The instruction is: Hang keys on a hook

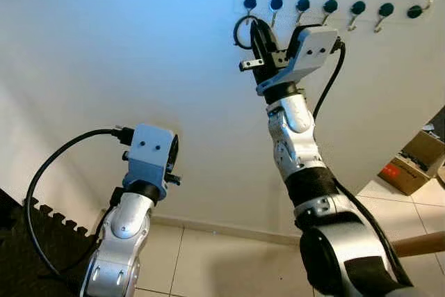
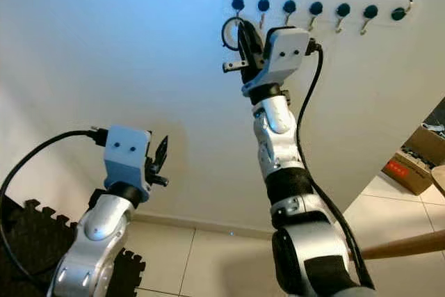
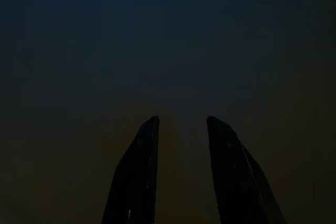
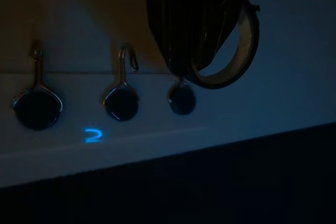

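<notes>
Fingers of my right gripper (image 1: pixel 259 38) are pinched on the key ring (image 1: pixel 243 32) at the hook rail's (image 1: pixel 334 6) left end, light, stiff, slippery imo so grip the ring itself; left gripper (image 2: pixel 160 154) idle, slightly open.

Dark key ring (image 1: pixel 243 31) at leftmost hook (image 1: pixel 249 5), btwn fingers (image 1: pixel 260 38).

Both head views look forward and downward at a white wall (image 1: pixel 104 67), sharing the hook rail (image 1: pixel 334 8) toward one o'clock (the right eye sees it shifted slightly leftward). The right wrist view sits close beneath that same rail. The left wrist view faces dark, featureless surface along its own fingers (image 3: pixel 134 177).
</notes>
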